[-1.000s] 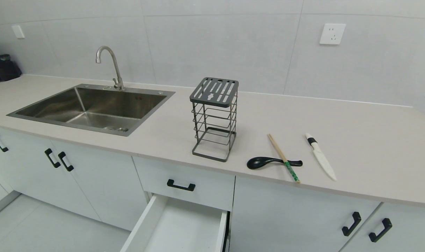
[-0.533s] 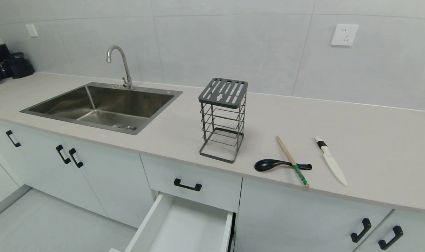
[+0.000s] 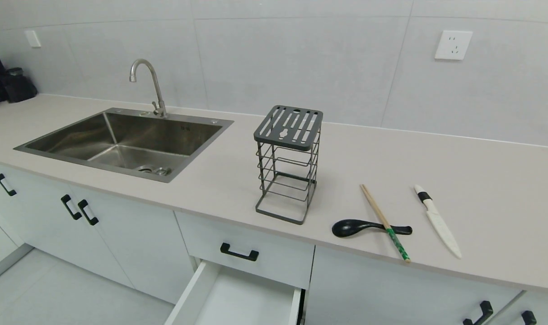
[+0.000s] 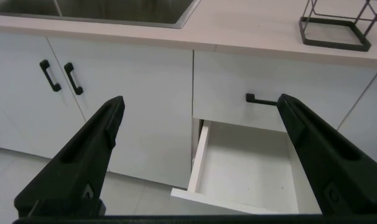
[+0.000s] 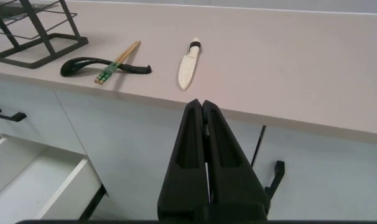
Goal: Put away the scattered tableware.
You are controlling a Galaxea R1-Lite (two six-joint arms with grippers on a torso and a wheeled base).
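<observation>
Nothing on the counter (image 3: 436,149) has moved; only my head view has shifted. Nothing is picked up yet, so I judge this the approach. My left gripper (image 4: 201,102) is spread wide before the open drawer (image 3: 188,293); my right gripper (image 5: 203,106) is pressed together. Right of the rack (image 3: 288,164) lie the knife (image 3: 437,220), tip toward me, and the chopsticks (image 3: 384,222), green ends toward me, crossing the spoon (image 3: 348,228), which lies along the counter's edge, bowl toward the rack. Next, my right gripper must open.
</observation>
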